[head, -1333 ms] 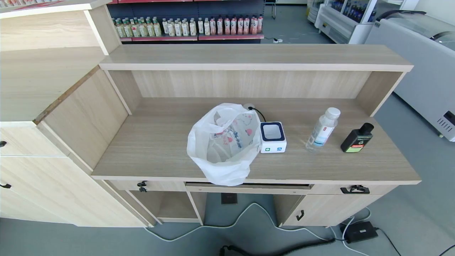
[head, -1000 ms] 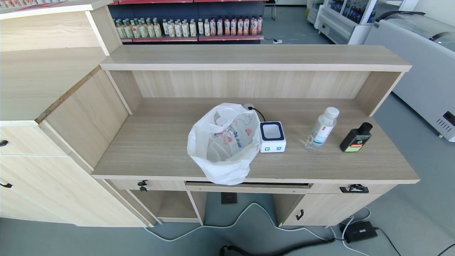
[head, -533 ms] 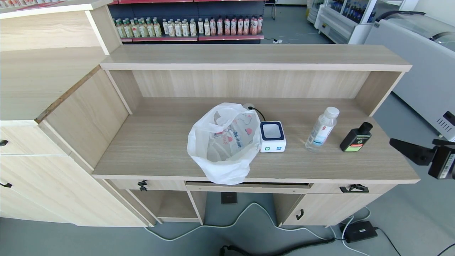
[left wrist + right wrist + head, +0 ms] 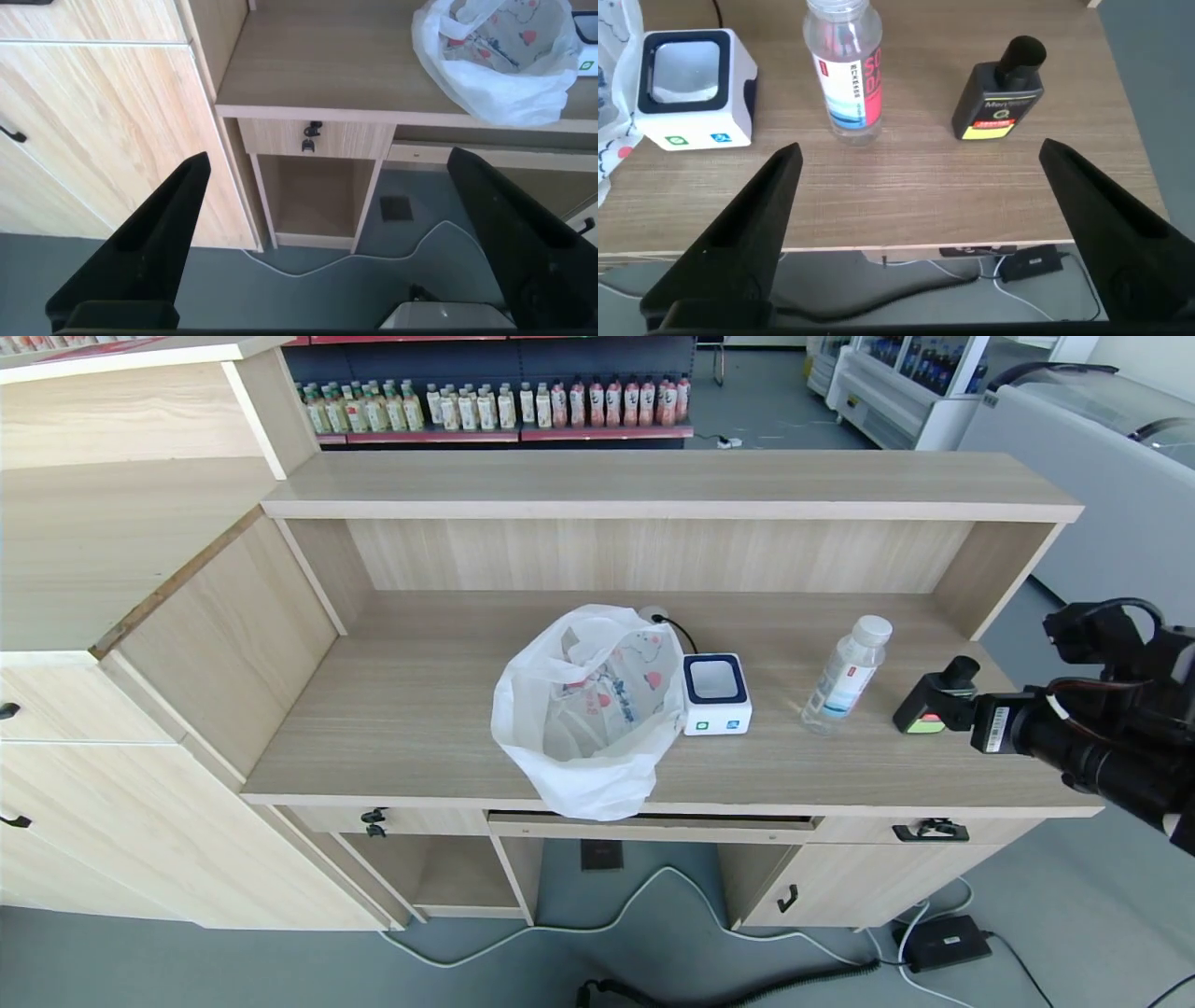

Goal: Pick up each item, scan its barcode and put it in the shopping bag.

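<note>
An open white shopping bag [image 4: 583, 709] stands mid-counter, with a white barcode scanner [image 4: 716, 695] touching its right side. Further right stand a clear bottle [image 4: 845, 677] with a white cap and a black bottle [image 4: 934, 702] with a green and red label. My right arm [image 4: 1102, 747] comes in from the right, its front end just beside the black bottle. My right gripper [image 4: 920, 154] is open and holds nothing; the clear bottle [image 4: 845, 70] and black bottle [image 4: 999, 89] stand beyond its fingers. My left gripper [image 4: 327, 161] is open, high in front of the counter's left end, with the bag [image 4: 495, 47] beyond it.
The counter [image 4: 420, 728] has a raised back shelf [image 4: 653, 481] and side walls. A taller cabinet [image 4: 112, 579] stands on the left. Drawers, an open compartment [image 4: 313, 196] and cables [image 4: 653, 915] lie under the front edge. Chest freezers [image 4: 1102, 457] stand at the back right.
My right arm has come into the head view from the right and moved left up to the black bottle. The items on the counter have not moved.
</note>
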